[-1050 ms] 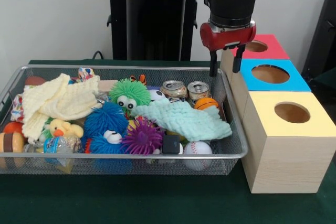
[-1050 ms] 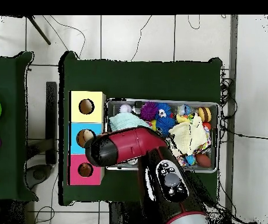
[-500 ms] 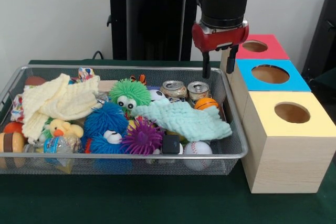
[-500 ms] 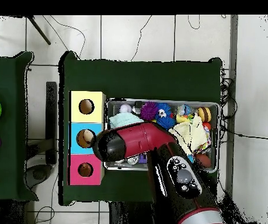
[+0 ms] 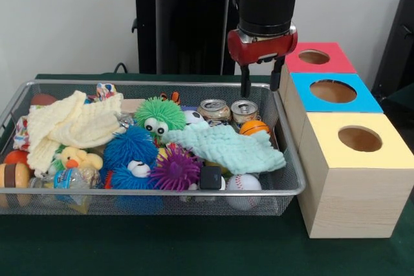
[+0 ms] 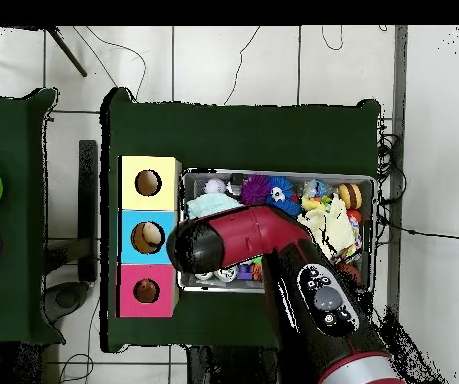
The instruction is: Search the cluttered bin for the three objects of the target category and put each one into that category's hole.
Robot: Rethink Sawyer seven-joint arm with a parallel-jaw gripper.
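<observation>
Sliding off the blue box (image 5: 333, 90), my gripper (image 5: 261, 83) hangs empty, fingers apart, two cans (image 5: 229, 110) right below.

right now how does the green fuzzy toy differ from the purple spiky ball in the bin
The green fuzzy toy has long soft hair and two googly eyes; the purple spiky ball has stubbier spikes and shows no eyes. The green fuzzy toy sits nearer the bin's far side by the cans; the purple spiky ball lies near the front wall, beside the mint cloth. Both are round and lie untouched in the bin.
</observation>
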